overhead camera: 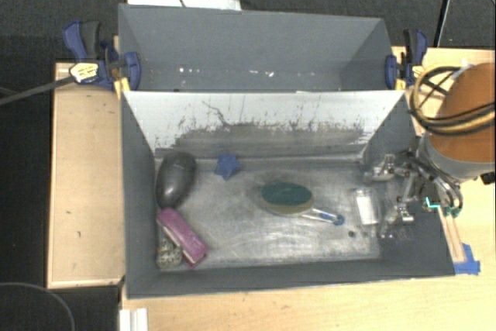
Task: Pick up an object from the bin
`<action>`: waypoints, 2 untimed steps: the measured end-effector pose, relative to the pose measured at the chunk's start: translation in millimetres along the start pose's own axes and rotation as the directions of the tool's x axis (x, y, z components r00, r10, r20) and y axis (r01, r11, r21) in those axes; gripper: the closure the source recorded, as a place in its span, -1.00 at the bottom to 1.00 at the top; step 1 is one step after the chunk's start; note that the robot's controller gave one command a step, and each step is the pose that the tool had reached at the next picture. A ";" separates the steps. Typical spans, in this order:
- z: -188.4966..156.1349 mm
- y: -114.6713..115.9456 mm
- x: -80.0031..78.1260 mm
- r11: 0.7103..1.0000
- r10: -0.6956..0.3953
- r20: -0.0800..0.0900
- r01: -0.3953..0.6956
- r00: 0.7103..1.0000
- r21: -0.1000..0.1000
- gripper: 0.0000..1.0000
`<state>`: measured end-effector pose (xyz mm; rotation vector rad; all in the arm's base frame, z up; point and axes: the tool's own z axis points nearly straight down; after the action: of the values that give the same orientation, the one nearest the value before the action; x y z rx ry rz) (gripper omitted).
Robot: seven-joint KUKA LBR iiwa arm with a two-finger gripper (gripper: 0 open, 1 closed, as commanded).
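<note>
My gripper point(383, 200) hangs low at the right end of the bin, close to the right wall. Its two fingers stand apart, one toward the back and one toward the front, with nothing between them. A small silvery-white oblong thing point(365, 208) lies on the floor just left of the fingers. Further left lies a round dark green disc with a thin handle ending in a blue tip point(287, 198).
A black computer mouse point(176, 177) lies at the left end, with a small blue scrap point(227, 165) beside it. A pink-purple block point(183, 236) and a speckled lump point(166, 253) sit in the front left corner. The arm's orange cover and cables overhang the right rim.
</note>
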<state>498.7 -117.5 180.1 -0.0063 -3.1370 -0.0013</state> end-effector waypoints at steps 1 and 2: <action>107.9 68.1 17.3 0.999 0.036 0.020 -0.036 0.999 0.000 -1.00; 79.4 68.5 7.7 0.964 0.267 0.010 -0.267 0.964 -0.001 -1.00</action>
<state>490.9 -48.9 100.8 -0.4310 -3.1169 -0.0003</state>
